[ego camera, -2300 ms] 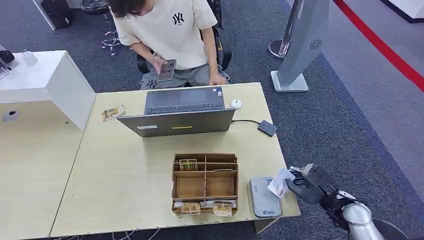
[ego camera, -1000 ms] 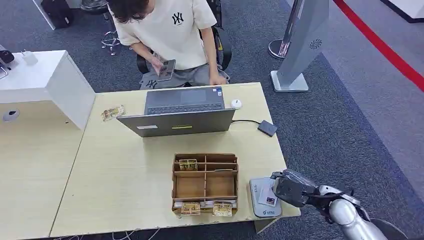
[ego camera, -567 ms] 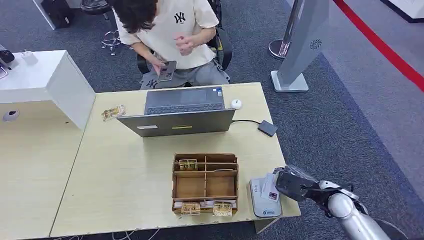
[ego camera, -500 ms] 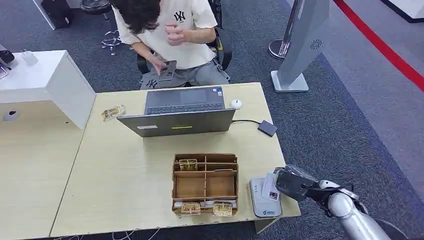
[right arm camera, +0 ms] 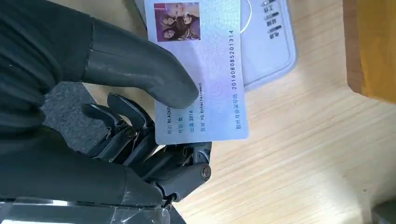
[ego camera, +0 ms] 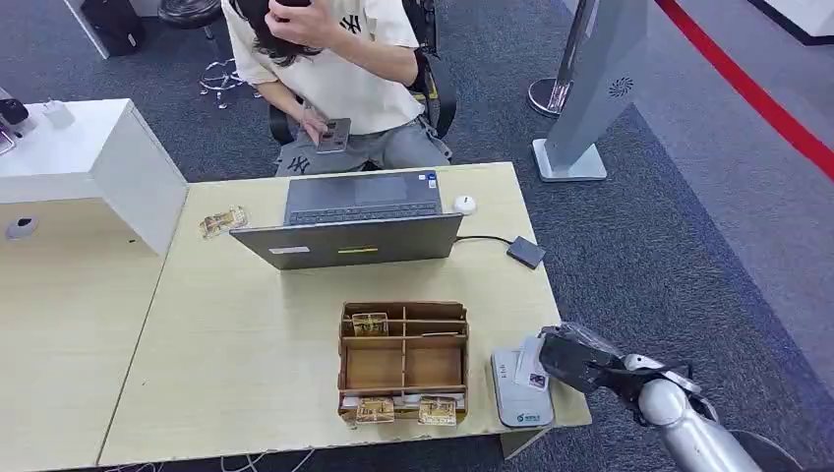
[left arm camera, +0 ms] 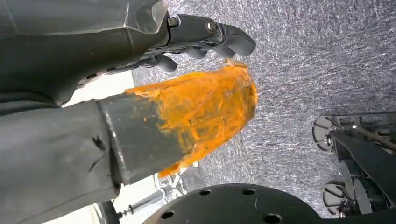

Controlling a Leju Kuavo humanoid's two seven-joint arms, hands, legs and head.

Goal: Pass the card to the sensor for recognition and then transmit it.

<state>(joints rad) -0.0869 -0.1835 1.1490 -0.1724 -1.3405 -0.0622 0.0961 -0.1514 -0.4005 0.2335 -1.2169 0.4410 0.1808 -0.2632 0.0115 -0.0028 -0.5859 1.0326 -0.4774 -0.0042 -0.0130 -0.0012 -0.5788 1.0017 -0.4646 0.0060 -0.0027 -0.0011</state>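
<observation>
At lower right, the right hand (ego camera: 570, 359) pinches the pale photo ID card (right arm camera: 203, 70) over the grey flat card sensor (ego camera: 518, 386); handing over remains; the left hand's (left arm camera: 140, 93) fingers (left arm camera: 210, 35) hold nothing.

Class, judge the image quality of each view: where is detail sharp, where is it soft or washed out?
Right wrist view: the card print is sharp under even light. Left wrist view: the near orange-coated thumb looks soft, and a pale surface beside it is washed out. Head view: evenly lit, but the card in the right hand is too small to read.
</observation>
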